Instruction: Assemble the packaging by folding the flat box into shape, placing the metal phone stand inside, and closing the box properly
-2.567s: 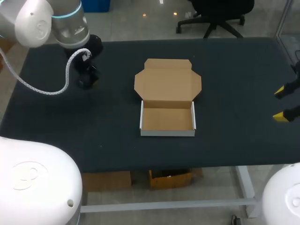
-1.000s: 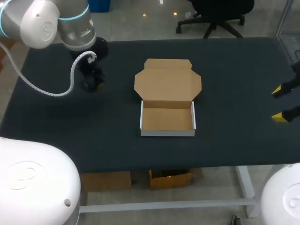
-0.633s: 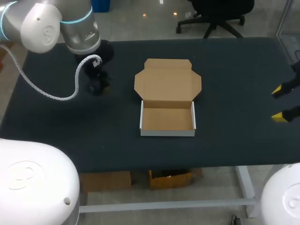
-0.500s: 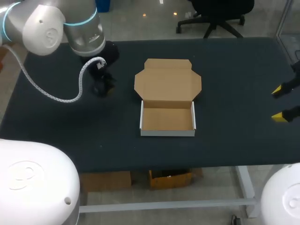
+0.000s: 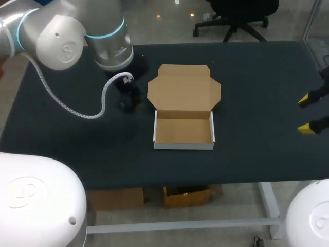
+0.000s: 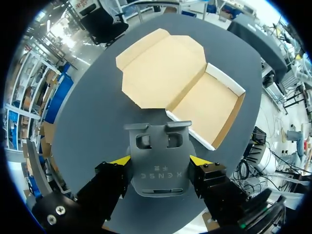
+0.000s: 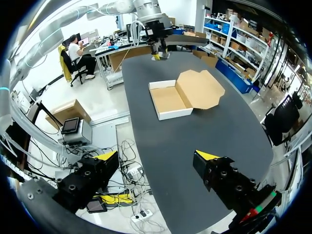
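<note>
The folded-up cardboard box (image 5: 183, 131) stands mid-table with its tray upward and its brown lid (image 5: 184, 90) lying flat behind it. My left gripper (image 5: 128, 101) hangs just left of the lid. In the left wrist view the left gripper (image 6: 159, 160) is shut on the dark grey metal phone stand (image 6: 158, 168), a yellow tip on either side of it, with the box (image 6: 207, 105) ahead. My right gripper (image 5: 308, 113) stands open at the table's right edge, far from the box (image 7: 170, 100); nothing is between its fingers (image 7: 105, 156).
The black table (image 5: 247, 77) carries only the box. My left arm's white cable (image 5: 100, 105) hangs in a loop over the table's left part.
My left arm has carried the phone stand rightward from the table's far left to beside the box lid. The right arm and the box have not moved.
</note>
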`<state>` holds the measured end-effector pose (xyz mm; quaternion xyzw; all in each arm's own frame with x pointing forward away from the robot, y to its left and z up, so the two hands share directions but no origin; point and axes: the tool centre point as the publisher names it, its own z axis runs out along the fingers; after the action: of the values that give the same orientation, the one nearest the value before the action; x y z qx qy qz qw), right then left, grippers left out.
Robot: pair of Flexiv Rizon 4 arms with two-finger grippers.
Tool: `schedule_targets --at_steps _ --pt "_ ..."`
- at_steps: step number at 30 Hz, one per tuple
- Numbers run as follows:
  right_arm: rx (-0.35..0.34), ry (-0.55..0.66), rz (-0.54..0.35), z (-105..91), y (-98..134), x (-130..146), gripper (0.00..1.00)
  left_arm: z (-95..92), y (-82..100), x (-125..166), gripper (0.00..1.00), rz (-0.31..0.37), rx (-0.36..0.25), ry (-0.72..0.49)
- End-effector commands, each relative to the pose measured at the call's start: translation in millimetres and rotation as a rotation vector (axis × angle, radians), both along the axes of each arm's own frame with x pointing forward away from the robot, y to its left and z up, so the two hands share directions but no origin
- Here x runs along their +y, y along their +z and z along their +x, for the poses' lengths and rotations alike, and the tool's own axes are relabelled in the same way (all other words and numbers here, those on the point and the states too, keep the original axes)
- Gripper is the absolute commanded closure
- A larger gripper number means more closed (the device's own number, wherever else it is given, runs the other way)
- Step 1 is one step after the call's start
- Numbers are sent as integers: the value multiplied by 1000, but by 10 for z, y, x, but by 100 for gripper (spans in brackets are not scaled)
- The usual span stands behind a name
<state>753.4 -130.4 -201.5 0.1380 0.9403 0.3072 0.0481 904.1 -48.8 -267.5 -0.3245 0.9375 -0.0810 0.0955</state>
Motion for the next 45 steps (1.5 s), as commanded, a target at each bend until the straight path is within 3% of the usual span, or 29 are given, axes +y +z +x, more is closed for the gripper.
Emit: schedule_targets --at_steps 1,9,29,45 --pt "-1 2 2 -1 3 -7 0 -9 -65 -189 100 17 -1 4" --pt "-1 2 2 -1 3 -7 0 -46 -198 -519 100 -15 34 3" --pt "-1 2 2 -1 3 -7 0 -46 -506 -1129 100 -18 83 -11" --pt "-1 2 2 -1 3 -7 0 -44 -796 -1460 100 -23 72 -10"
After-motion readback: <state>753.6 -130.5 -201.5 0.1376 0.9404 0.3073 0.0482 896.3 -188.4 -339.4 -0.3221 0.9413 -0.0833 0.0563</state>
